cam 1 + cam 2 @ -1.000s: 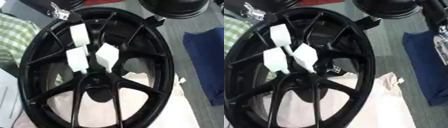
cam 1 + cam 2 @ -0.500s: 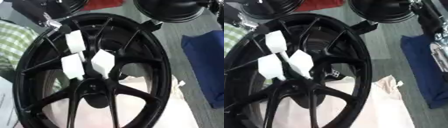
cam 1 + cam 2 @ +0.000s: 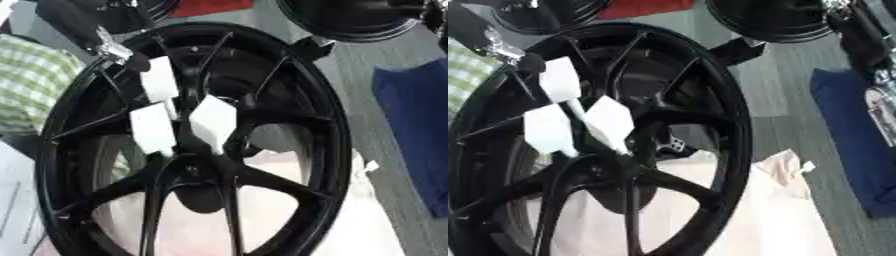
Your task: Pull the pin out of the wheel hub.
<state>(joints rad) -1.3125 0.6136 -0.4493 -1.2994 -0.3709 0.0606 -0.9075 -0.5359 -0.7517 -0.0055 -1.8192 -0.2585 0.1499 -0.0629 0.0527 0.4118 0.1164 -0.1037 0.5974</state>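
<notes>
Nearest: pale pink cloth [image 3: 772,215] under the lower rim of the wheel hub [image 3: 328,150], which fills both views.

Wheel hub: black, spoked, tilted on edge. Judged heavy and rigid; unlikely to shift under a light pull.

At the spoke centre: three white tabs [image 3: 213,121] stand out from the hub. The pin is presumably at their base; I cannot make out which part is the pin itself. Tabs look chunky and light, possibly flexible. Judgement: take hold low, near the root, and pull straight out along the axis.

Obstructions: spokes crowd the tabs closely.

Upper left: left hand [image 3: 105,45] at the rim; finger state cannot be told. Right hand at the right edge, by the blue cloth.

Right: blue cloth [image 3: 416,130]. Far: another dark wheel [image 3: 350,20].
</notes>
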